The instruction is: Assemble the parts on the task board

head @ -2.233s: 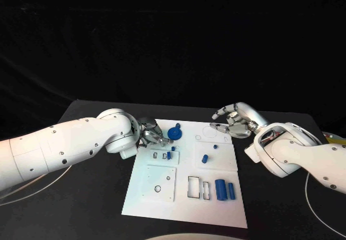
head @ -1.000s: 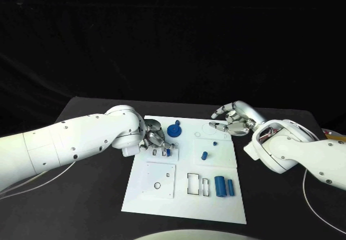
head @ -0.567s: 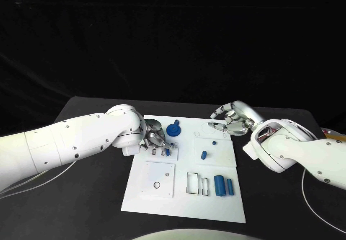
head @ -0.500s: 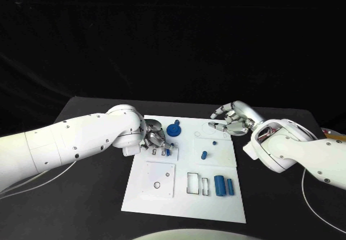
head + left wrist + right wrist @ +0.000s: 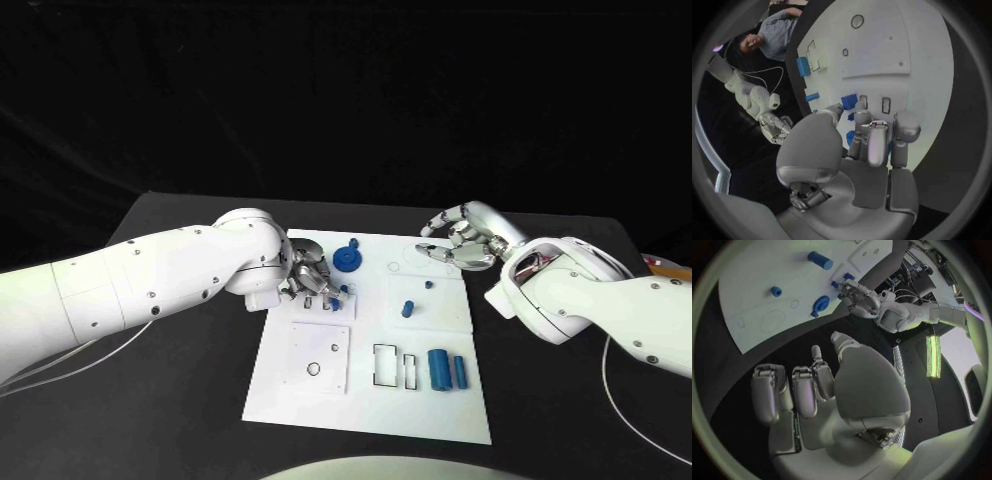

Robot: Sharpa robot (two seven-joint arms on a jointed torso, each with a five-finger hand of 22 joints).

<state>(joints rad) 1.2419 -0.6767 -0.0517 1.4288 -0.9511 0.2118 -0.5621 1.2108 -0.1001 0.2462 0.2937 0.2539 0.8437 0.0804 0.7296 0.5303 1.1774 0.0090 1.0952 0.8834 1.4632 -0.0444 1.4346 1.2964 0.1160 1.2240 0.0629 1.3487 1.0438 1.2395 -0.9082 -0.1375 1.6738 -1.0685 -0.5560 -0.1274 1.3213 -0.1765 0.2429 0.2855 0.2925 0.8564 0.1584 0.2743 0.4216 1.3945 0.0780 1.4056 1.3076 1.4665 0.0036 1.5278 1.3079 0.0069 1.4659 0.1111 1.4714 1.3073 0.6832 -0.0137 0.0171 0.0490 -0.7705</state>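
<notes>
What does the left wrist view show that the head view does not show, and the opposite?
Left wrist view alone: the left hand from behind, its fingers at a small blue part beside two slots. Head view alone: the whole task board. Both: the right hand, which holds nothing, above the board's far edge, and the blue cylinders near the board's near end.
</notes>
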